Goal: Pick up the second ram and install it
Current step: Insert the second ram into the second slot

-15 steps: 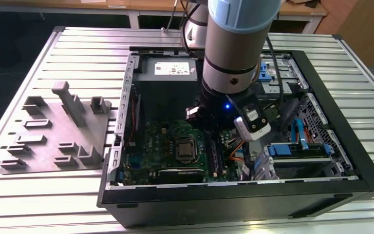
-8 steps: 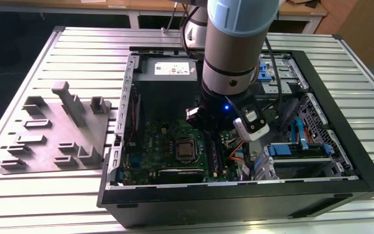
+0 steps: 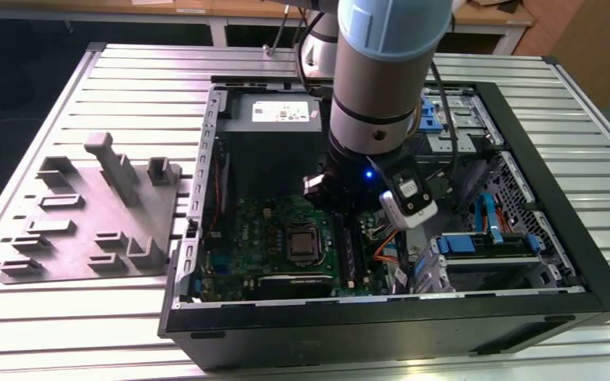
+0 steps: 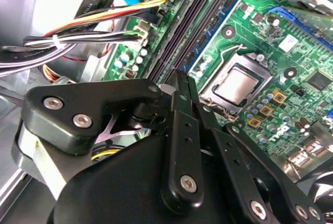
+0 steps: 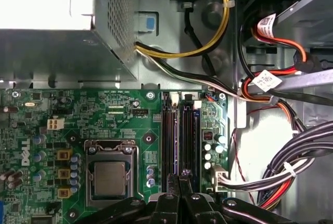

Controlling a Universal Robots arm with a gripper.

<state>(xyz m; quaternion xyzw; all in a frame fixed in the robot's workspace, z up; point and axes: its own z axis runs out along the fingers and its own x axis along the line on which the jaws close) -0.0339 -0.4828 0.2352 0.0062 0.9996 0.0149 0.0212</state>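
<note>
Black linkage gripper (image 5: 180,176) held low over long black memory slots (image 5: 168,135) of green motherboard (image 5: 117,110), likely aligned for seating; claw drawn together, whether thin dark ram stick is pinched cannot be told.

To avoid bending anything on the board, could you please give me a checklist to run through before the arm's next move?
1. Gripper above the memory slots: ok, at their end in both wrist views.
2. Memory stick in the gripper: cannot tell.
3. Slots free of obstruction: cannot tell.
4. Cables off the slots: ok, they run beside them.
5. Case open on top: ok.
</note>
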